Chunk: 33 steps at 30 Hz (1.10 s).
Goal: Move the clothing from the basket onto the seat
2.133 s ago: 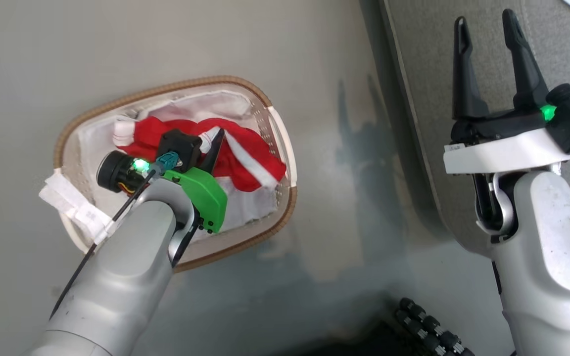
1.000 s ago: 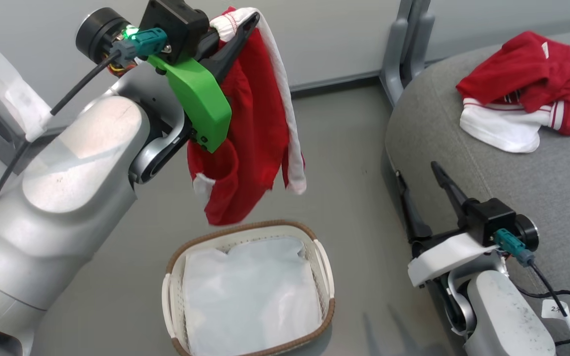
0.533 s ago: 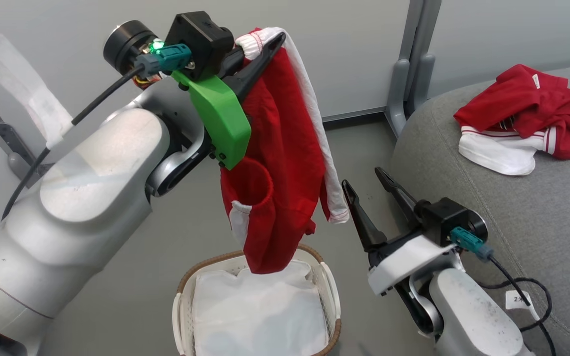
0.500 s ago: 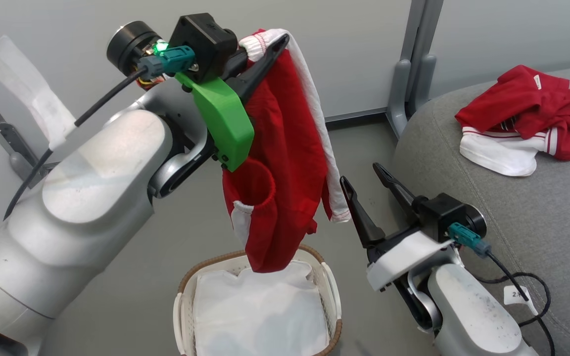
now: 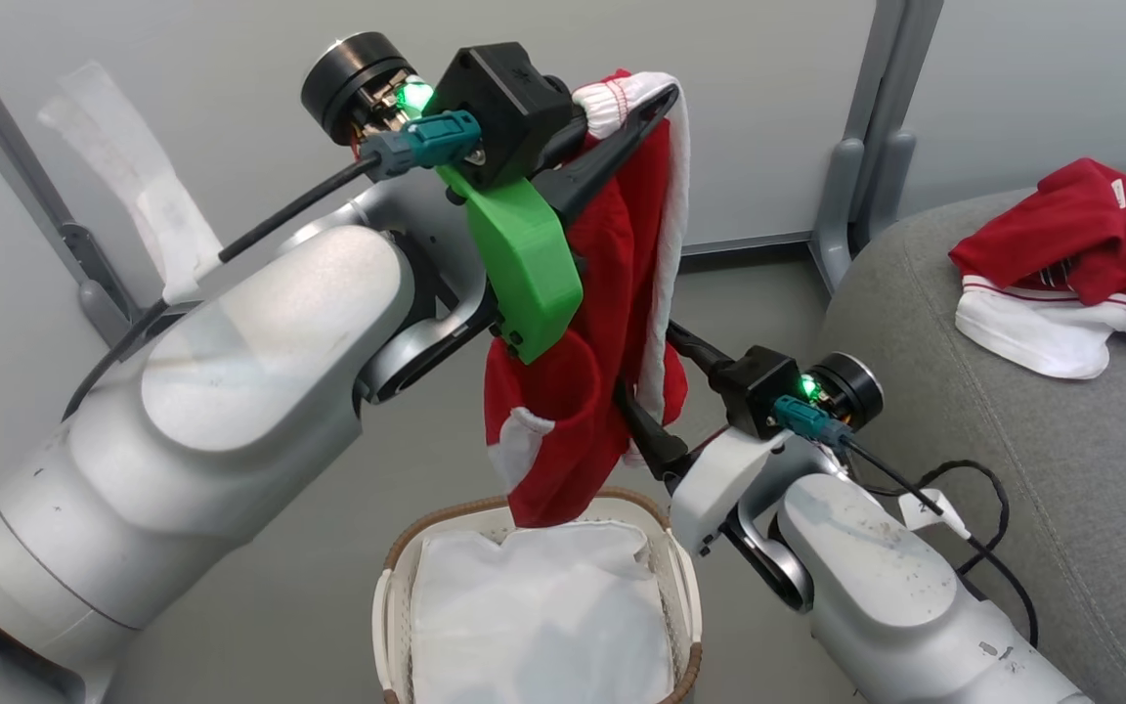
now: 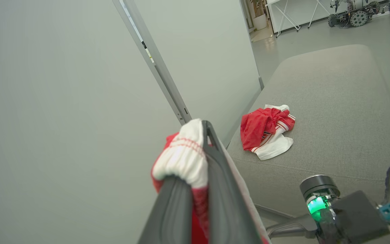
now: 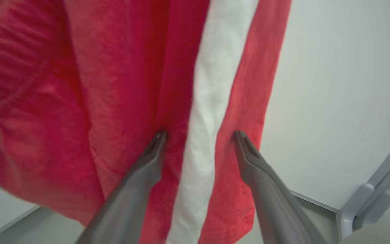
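Grey fabric-upholstered sofa seat (image 5: 1091,469), large, with rounded edge: one. It is the task's destination and stands on the robot's right.

Cream perforated plastic oval basket (image 5: 426,533) with brown woven rim: one. It stands on the floor, low in the head view, beneath the raised left arm.

White cloth liner (image 5: 534,616): one, rumpled inside the basket. No red fabric can be seen on it.

Red soft sports garments with white stripes and panels: two.
- Crumpled red-and-white garment (image 5: 1081,235): lies on the seat, well apart from both grippers. Judged delivered.
- Hanging red garment (image 5: 568,440) with white side stripe and white elastic band: dangles at full length above the basket. Its lowest fold sits over the far rim in the head view, and whether it clears the rim cannot be told. Judged in transit: it has yet to be carried across to the seat and released.

Dark two-fingered grippers: two.
- Left gripper (image 5: 661,98): fingers pressed together on the white band at the top of the hanging red garment, bearing its weight.
- Right gripper (image 7: 199,133): fingers spread wide, tips at the garment's lower half, one on either side of the white stripe. Nothing is pinched, and contact with the cloth is uncertain.

Standing of the task, as judged: one of two visible garments is placed; the other is out of the basket and not yet on the seat.
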Motion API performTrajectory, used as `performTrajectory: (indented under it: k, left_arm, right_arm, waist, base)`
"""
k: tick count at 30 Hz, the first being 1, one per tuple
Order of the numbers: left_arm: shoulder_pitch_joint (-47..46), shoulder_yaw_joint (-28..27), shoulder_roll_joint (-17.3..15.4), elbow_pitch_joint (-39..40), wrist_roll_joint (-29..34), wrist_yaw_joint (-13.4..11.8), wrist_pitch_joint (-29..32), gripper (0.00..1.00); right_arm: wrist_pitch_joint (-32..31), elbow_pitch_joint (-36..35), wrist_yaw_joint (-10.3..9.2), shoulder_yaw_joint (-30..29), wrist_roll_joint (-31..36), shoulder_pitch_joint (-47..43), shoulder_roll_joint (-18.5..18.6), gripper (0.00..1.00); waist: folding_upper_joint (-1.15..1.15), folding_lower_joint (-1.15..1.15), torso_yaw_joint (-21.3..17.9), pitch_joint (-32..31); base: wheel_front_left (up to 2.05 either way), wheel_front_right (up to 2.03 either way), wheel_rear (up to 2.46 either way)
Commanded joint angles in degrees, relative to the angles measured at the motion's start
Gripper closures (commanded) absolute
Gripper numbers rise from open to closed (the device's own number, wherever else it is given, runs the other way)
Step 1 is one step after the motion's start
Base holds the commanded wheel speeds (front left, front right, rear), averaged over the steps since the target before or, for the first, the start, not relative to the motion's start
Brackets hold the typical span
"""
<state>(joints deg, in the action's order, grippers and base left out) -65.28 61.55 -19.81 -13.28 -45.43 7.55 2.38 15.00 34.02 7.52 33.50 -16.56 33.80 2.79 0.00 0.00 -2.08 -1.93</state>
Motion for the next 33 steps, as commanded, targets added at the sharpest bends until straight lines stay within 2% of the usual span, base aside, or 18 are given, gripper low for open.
performTrajectory:
  k: [1, 2, 3, 4, 5, 6, 7, 11, 18, 19, 20, 21, 22, 33]
  left_arm:
    - [-1.0, 0.3, 0.2, 0.3, -0.2, -0.2, -0.3, 1.00]
    - [-1.1, 0.6, 0.3, 0.7, -0.4, -0.2, -0.4, 1.00]
    - [-1.2, 0.7, 0.3, 0.9, -0.5, -0.2, -0.4, 1.00]
    - [-1.3, 0.8, 0.2, 1.1, -0.6, -0.2, -0.6, 1.00]
    - [-1.3, 0.9, 0.1, 1.3, -0.7, -0.2, -0.7, 1.00]
    - [-1.2, 0.9, 0.0, 1.4, -0.8, -0.2, -0.9, 1.00]
    - [-1.0, 0.9, -0.2, 1.4, -0.9, -0.2, -1.0, 1.00]
    - [0.5, 0.6, -1.1, 0.9, -1.4, -0.7, -1.2, 1.00]
    - [4.5, -0.3, -4.0, -1.0, -3.0, -2.3, -2.9, 1.00]
    - [5.3, -0.5, -4.3, -1.3, -3.4, -2.6, -3.2, 0.89]
    - [6.3, -0.8, -4.7, -1.6, -3.5, -2.9, -3.9, 0.60]
    - [7.0, -0.9, -5.0, -1.9, -3.7, -3.1, -4.4, 0.43]
    - [8.0, -1.1, -5.3, -2.2, -4.2, -3.4, -5.0, 0.00]
    - [15.7, -0.8, -5.6, -5.4, -5.8, -4.9, -10.4, 0.00]
  right_arm:
    - [0.3, 1.2, -0.07, 1.3, -1.0, 1.0, 0.2, 0.00]
    - [0.3, 2.1, -0.07, 2.2, -1.7, 1.6, 0.2, 0.00]
    - [0.3, 2.9, -0.06, 3.0, -2.5, 2.1, 0.2, 0.13]
    - [0.3, 3.6, -0.07, 4.0, -3.3, 2.6, 0.2, 0.54]
    - [0.3, 4.3, -0.06, 4.8, -3.8, 3.2, 0.2, 0.69]
    - [0.3, 4.7, -0.07, 5.3, -4.3, 3.9, 0.2, 0.97]
    - [0.3, 5.0, -0.07, 5.6, -4.6, 4.3, 0.2, 1.00]
    - [0.3, 5.3, -0.07, 5.9, -5.4, 5.2, 0.2, 1.00]
    - [0.3, 5.0, -0.07, 3.1, -3.7, 5.6, 1.0, 1.00]
    - [0.3, 4.8, -0.07, 2.7, -3.5, 5.7, 1.3, 1.00]
    - [0.3, 4.6, -0.07, 1.9, -3.4, 5.8, 1.7, 1.00]
    - [0.3, 4.4, -0.07, 1.3, -3.3, 5.8, 2.0, 1.00]
    - [0.3, 4.2, -0.06, 0.6, -3.0, 6.0, 2.6, 1.00]
    - [0.3, 2.8, -0.07, -7.0, 0.0, 7.9, 9.3, 1.00]
  waist:
    - [0.00, 0.00, 0.8, -0.2]
    - [0.00, 0.00, 1.2, -0.3]
    - [0.00, 0.00, 1.4, -0.3]
    - [0.00, 0.00, 1.7, -0.4]
    - [0.00, 0.00, 1.9, -0.4]
    - [0.00, 0.00, 2.2, -0.4]
    - [0.00, 0.00, 2.4, -0.4]
    - [0.00, 0.00, 2.8, -0.4]
    - [0.00, 0.00, 1.3, -0.1]
    - [0.00, 0.00, 1.0, -0.1]
    - [0.00, 0.00, 0.6, 0.0]
    - [0.00, 0.00, 0.3, 0.1]
    - [0.00, 0.00, -0.2, 0.2]
    - [0.00, 0.00, -5.0, 1.4]
  base:
    - [0.00, 0.00, 0.00]
    - [0.00, 0.00, 0.00]
    - [0.00, 0.00, 0.00]
    - [0.00, 0.00, 0.00]
    - [0.00, 0.00, 0.00]
    - [0.00, 0.00, 0.00]
    - [0.00, 0.00, 0.00]
    - [0.00, 0.00, 0.00]
    - [0.00, 0.00, 0.00]
    - [0.00, 0.00, 0.00]
    - [0.00, 0.00, 0.00]
    - [0.00, 0.00, 0.00]
    - [0.00, 0.00, 0.00]
    - [0.00, 0.00, 0.00]
